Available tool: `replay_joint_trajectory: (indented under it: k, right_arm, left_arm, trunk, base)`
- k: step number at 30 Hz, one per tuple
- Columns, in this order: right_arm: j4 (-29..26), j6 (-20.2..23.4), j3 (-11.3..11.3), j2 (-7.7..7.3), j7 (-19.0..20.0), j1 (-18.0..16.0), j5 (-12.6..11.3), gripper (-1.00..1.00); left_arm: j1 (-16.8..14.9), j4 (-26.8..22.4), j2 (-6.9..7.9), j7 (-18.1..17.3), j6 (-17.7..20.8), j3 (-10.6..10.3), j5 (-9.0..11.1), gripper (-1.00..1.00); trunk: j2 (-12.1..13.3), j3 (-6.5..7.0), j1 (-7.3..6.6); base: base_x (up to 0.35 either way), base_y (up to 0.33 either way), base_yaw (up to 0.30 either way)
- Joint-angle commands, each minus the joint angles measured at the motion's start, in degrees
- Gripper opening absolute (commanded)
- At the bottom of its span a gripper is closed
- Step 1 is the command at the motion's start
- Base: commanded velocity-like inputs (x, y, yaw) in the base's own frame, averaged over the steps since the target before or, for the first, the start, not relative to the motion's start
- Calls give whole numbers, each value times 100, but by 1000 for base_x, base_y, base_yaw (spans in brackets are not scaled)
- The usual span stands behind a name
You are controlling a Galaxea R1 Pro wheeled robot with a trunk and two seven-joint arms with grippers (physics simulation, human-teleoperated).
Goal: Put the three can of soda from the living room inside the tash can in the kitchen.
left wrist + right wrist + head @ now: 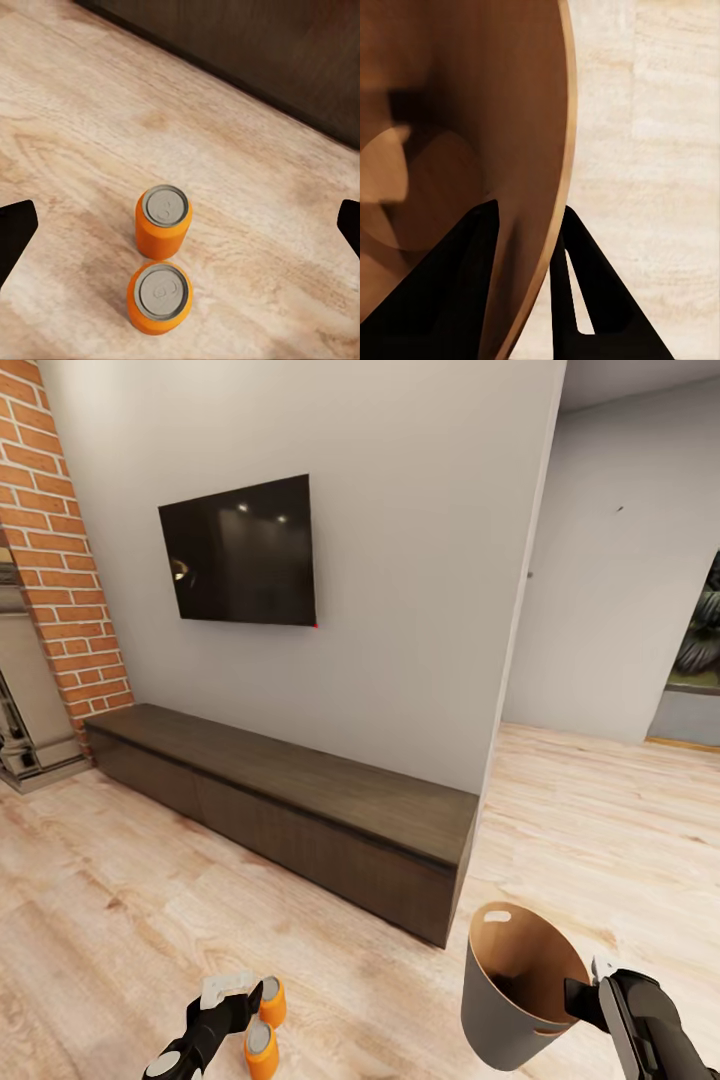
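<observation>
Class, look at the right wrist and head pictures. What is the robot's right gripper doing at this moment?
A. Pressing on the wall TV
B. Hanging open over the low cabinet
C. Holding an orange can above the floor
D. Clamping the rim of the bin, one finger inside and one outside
D: the right gripper straddles the wall of the tash can, one finger against the tan inside, the other outside.

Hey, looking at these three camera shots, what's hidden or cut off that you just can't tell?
- Third soda can: two cans stand on the floor; any third lies outside the frames.
- Bin contents: in the right wrist view the wall and shadow hide part of its bottom.
- Left end effector: its fingers are cut off by the left wrist view's edges.
- Lower can: cut by the head view's bottom edge.
- Right end effector grips the bin's rim.
</observation>
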Motion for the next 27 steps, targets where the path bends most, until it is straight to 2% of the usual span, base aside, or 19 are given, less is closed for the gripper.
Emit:
replay_joint_trajectory:
  k: [1, 13, 27]
  right_arm:
    - [5, -5, 1, -2, 10, -3, -69, -100]
    - [47, -5, 0, -5, 10, -3, -69, -100]
    - [56, -6, 4, 0, 10, -3, -69, -100]
  left_arm:
    - [0, 1, 0, 0, 0, 0, -1, 100]
    - [0, 6, 0, 3, 0, 0, -4, 100]
    - [0, 373, 0, 24, 0, -16, -8, 100]
  trunk:
    - [0, 1, 0]
    - [0, 1, 0]
    - [0, 1, 0]
  base:
    - [43, 0, 0]
    - [9, 0, 0]
    - [0, 0, 0]
